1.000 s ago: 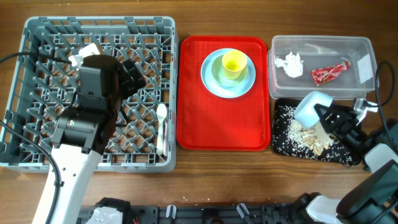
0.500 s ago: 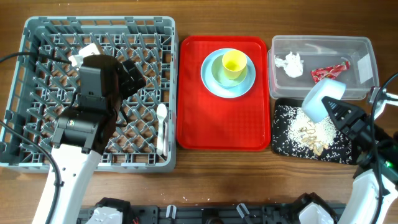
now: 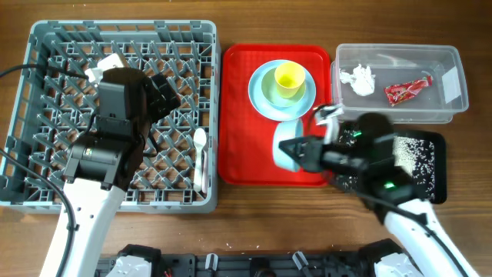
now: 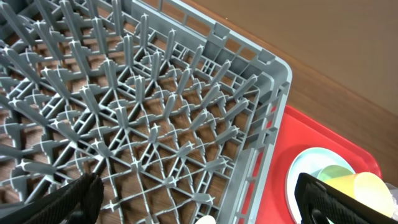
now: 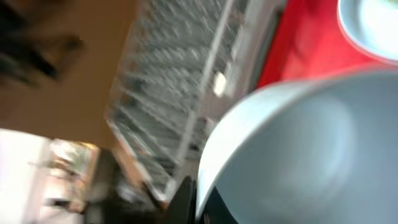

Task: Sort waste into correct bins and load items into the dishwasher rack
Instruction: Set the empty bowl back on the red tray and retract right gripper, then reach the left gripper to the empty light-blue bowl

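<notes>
My right gripper (image 3: pixel 301 152) is shut on the light blue bowl (image 3: pixel 286 151) and holds it over the red tray's lower right part; the bowl (image 5: pixel 311 149) fills the blurred right wrist view. The light blue plate (image 3: pixel 259 98) with the pale green dish (image 3: pixel 270 91) and yellow cup (image 3: pixel 290 79) sits on the tray. My left gripper (image 4: pixel 193 208) is open over the grey rack (image 3: pixel 46 192), where a white spoon (image 3: pixel 199 154) and a white fork (image 3: pixel 104 65) lie. The clear tub (image 3: pixel 400 58) holds the tissue (image 3: pixel 358 78) and red wrapper (image 3: pixel 407 90). Rice scraps lie in the black tray (image 3: pixel 419 161).
The flat red tray (image 3: pixel 254 154) lies between the rack and the two bins. My left arm (image 3: pixel 108 146) covers the rack's middle. Bare wooden table (image 3: pixel 269 223) runs along the front edge.
My right arm has swung left from above the black tray to over the red tray, carrying the blue bowl with it. The left arm has not moved.
</notes>
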Robot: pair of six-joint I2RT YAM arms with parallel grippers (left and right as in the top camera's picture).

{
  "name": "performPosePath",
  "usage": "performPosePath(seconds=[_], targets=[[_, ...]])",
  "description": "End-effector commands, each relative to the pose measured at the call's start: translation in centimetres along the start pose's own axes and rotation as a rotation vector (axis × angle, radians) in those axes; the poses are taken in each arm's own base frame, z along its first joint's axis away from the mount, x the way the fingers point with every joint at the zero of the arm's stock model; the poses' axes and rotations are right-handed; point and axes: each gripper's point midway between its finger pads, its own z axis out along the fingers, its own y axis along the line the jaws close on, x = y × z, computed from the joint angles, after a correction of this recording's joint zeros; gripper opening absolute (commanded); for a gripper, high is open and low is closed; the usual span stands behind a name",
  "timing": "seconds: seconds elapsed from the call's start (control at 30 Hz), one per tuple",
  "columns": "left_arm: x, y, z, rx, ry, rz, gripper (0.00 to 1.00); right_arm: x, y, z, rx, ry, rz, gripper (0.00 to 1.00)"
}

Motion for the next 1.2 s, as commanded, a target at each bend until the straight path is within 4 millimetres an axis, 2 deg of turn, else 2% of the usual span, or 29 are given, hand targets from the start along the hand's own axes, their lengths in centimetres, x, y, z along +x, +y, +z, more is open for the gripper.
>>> performPosePath(seconds=[0.0, 0.1, 0.13, 0.2, 0.23, 0.27, 0.3, 0.33, 0.37, 0.4, 0.43, 0.47, 0.57, 0.63, 0.73, 0.77, 0.8, 0.87, 0.93, 1.17], targets=[[-0.5, 0.2, -0.1, -0.007, -0.015, -0.002, 1.0, 2.6, -4.0, 4.0, 0.368, -0.006, -0.22, 0.04], [-0.5, 0.2, -0.1, -0.007, -0.015, -0.002, 1.0, 5.7, -7.2, 6.8, 0.504, 0.093, -0.3, 0.04], [-0.5, 0.2, -0.1, -0.007, -0.015, -0.002, 1.0, 5.9, -7.6, 7.6, 0.501, 0.111, -0.305, 0.1], [-0.5, 0.2, -0.1, -0.007, -0.015, -0.002, 1.0, 5.0, -6.7, 8.1, 0.476, 0.106, -0.374, 0.32], [-0.5, 0.1, -0.1, -0.006, -0.015, -0.002, 1.0, 4.3, -6.1, 8.2, 0.47, 0.096, -0.424, 0.55], [-0.5, 0.2, -0.1, -0.007, -0.015, -0.002, 1.0, 3.7, -5.6, 8.2, 0.466, 0.089, -0.435, 0.7], [-0.5, 0.2, -0.1, -0.007, -0.015, -0.002, 1.0, 2.9, -4.7, 7.8, 0.463, 0.081, -0.434, 0.78], [-0.5, 0.2, -0.1, -0.007, -0.015, -0.002, 1.0, 2.0, -3.4, 7.3, 0.452, 0.068, -0.454, 0.82], [-0.5, 0.2, -0.1, -0.007, -0.015, -0.002, 1.0, 0.4, -1.3, 6.2, 0.435, 0.032, -0.493, 0.82], [-0.5, 0.2, -0.1, -0.007, -0.015, -0.002, 1.0, -1.0, -0.3, 4.7, 0.449, -0.01, -0.495, 0.84], [-0.5, 0.2, -0.1, -0.007, -0.015, -0.002, 1.0, -2.4, 0.2, 3.1, 0.478, -0.052, -0.489, 0.87], [-0.5, 0.2, -0.1, -0.007, -0.015, -0.002, 1.0, -4.2, 0.2, 0.6, 0.533, -0.109, -0.472, 0.9], [-0.5, 0.2, -0.1, -0.007, -0.015, -0.002, 1.0, -6.9, -1.1, -6.4, 0.635, -0.249, -0.39, 0.95], [-0.5, 0.2, -0.1, -0.007, -0.015, -0.002, 1.0, -8.1, -2.5, -12.7, 0.748, -0.398, -0.304, 1.0], [-0.5, 0.2, -0.1, -0.007, -0.015, -0.002, 1.0, -8.2, -5.3, -20.5, 0.931, -0.567, -0.152, 1.0], [-0.5, 0.2, -0.1, -0.007, -0.015, -0.002, 1.0, -7.8, -6.4, -22.1, 0.987, -0.58, -0.116, 1.0], [-0.5, 0.2, -0.1, -0.007, -0.015, -0.002, 1.0, -7.3, -7.3, -23.1, 1.033, -0.577, -0.086, 1.0], [-0.5, 0.2, -0.1, -0.007, -0.015, -0.002, 1.0, -5.5, -9.8, -25.5, 1.11, -0.621, 0.137, 1.0], [-0.5, 0.1, -0.1, -0.006, -0.015, -0.002, 1.0, -5.0, -10.3, -25.9, 1.117, -0.639, 0.198, 1.0], [-0.5, 0.2, -0.1, -0.007, -0.015, -0.002, 1.0, -5.1, -10.3, -25.9, 1.117, -0.64, 0.198, 1.0]])
